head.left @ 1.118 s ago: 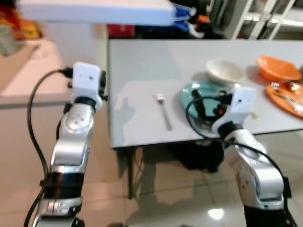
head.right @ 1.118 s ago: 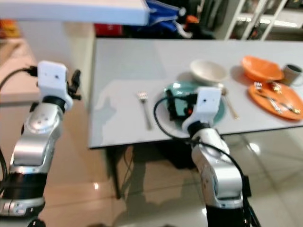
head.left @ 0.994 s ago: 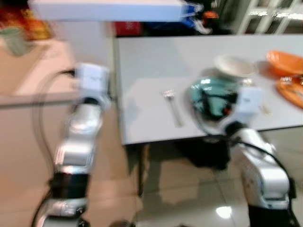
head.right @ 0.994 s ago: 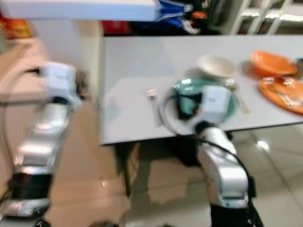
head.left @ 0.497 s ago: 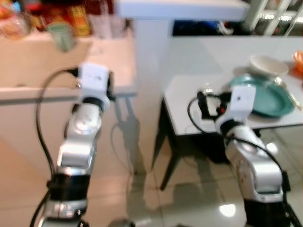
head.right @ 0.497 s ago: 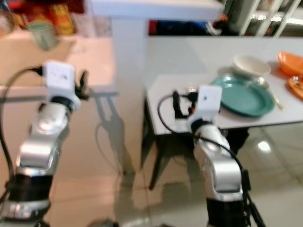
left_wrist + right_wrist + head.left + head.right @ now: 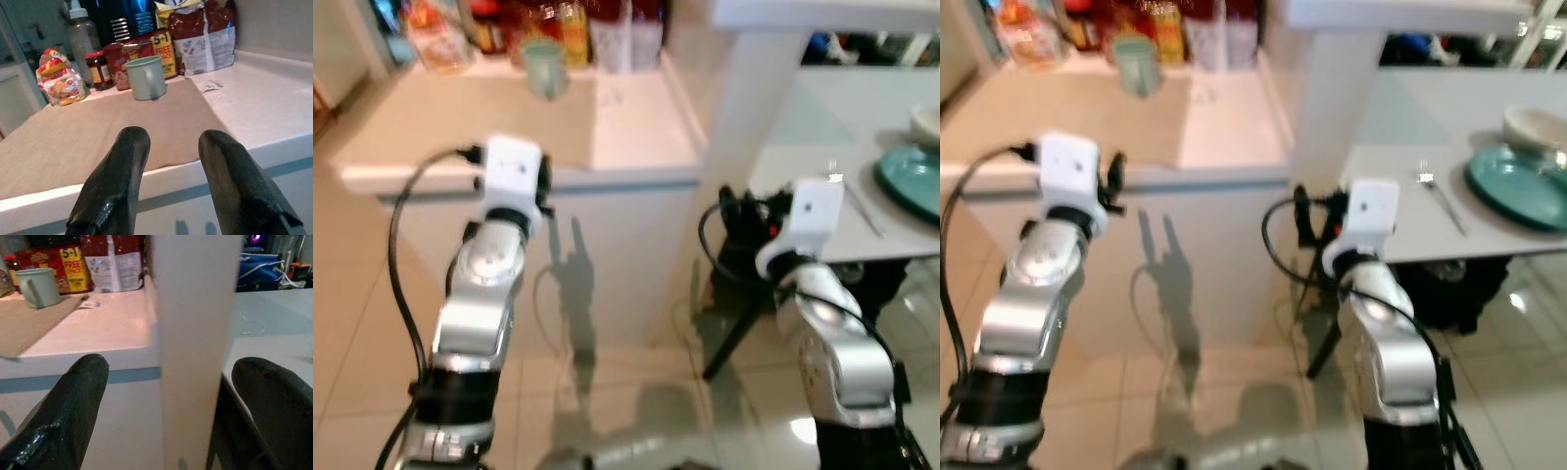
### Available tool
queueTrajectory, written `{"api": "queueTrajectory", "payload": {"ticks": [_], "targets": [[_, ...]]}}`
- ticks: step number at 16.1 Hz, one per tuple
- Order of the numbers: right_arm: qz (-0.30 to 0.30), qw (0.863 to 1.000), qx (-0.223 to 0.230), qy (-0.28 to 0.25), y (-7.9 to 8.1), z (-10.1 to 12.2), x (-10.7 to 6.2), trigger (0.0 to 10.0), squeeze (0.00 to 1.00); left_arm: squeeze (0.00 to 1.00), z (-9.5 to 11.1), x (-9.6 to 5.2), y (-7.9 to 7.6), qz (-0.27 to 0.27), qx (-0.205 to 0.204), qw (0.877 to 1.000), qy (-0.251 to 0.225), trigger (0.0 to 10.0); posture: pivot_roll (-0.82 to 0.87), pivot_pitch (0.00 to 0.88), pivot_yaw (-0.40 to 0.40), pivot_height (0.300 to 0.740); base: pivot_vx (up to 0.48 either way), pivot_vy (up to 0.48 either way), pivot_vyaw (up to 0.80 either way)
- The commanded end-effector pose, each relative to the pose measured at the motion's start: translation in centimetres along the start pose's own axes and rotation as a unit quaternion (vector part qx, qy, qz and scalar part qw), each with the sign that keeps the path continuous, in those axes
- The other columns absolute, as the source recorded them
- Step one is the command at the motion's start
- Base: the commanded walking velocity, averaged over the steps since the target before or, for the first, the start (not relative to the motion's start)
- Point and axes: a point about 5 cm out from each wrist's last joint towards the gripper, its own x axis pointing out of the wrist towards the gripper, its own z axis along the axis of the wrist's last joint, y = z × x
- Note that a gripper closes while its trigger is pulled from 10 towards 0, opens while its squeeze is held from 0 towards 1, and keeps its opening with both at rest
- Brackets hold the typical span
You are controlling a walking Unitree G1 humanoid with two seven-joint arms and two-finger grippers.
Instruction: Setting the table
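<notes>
Counter: pale worktop (image 7: 636,137) ahead and to the robot's left, with a beige mat (image 7: 98,132) over much of its surface; white front panel below its edge.
Mug: pale green mug (image 7: 145,77) upright on the far part of the mat, handle showing at one side; apart from both grippers.
Groceries: row at the back of the counter; a clear bottle (image 7: 80,36), a red-lidded jar (image 7: 97,68), a snack bag (image 7: 59,81), a red pack printed "5+1 FREE PACK" (image 7: 164,54) and a dark red bag (image 7: 208,34); the mug stands just in front of the red pack.
Paper slip: small white slip (image 7: 211,85) lying flat on the bare worktop beside the mat.
Pillar: white upright post (image 7: 195,347) between counter and table; close before the right wrist camera, between the two right fingers as that camera sees it.
Table: grey dining table (image 7: 1400,147) to the robot's right, beyond the pillar; dark legs under it.
Place setting: teal plate (image 7: 1518,186) near the table's front edge; white bowl (image 7: 1533,122) just behind the plate; fork (image 7: 1440,196) lying flat beside the plate, on its counter side, not touching it.
Left gripper: left gripper (image 7: 168,147) raised before the counter's front edge; jaws parted, nothing between the fingers (image 7: 120,176).
Right gripper: right gripper (image 7: 166,377) raised near the table's corner; jaws spread wide, holding nothing; fingers (image 7: 73,401) clear of the post.
Floor: glossy beige tiles (image 7: 636,411) under both arms.
</notes>
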Motion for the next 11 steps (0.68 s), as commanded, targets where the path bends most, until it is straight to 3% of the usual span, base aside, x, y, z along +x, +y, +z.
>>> {"api": "queueTrajectory", "payload": {"ticks": [1, 2, 4, 6, 11], "targets": [[0.010, 1.000, 0.007, -0.012, 0.4, 0.6, 0.0, 10.0, 0.00, 0.00, 0.3, -0.1, 0.5, 0.002, 0.004, 1.000, -0.001, 10.0, 0.06, 0.044, -0.052, 0.740, 0.000, 0.480, 0.00], [0.011, 1.000, 0.010, -0.013, 0.4, 0.7, -0.1, 10.0, 0.00, 0.00, 0.3, -0.2, 0.3, -0.005, -0.003, 1.000, -0.003, 10.0, 0.06, 0.045, -0.054, 0.740, 0.000, 0.480, 0.00], [0.013, 1.000, 0.009, -0.019, 0.4, 1.0, 0.0, 10.0, 0.00, 0.00, 0.8, -0.4, 0.1, -0.013, -0.021, 1.000, -0.018, 10.0, 0.06, 0.047, -0.054, 0.740, 0.000, 0.000, 0.00], [0.021, 0.999, 0.008, -0.037, 0.5, 2.0, 0.4, 10.0, 0.00, 0.00, 0.8, -0.4, -0.1, -0.019, 0.000, 1.000, -0.014, 10.0, 0.06, 0.049, -0.055, 0.740, 0.000, 0.000, 0.00], [0.027, 0.998, 0.000, -0.050, 0.3, 2.9, 0.9, 10.0, 0.00, 0.00, 1.6, -0.6, -0.3, -0.043, 0.004, 0.998, -0.036, 10.0, 0.06, 0.045, -0.057, 0.740, 0.401, 0.000, 0.10]]}}
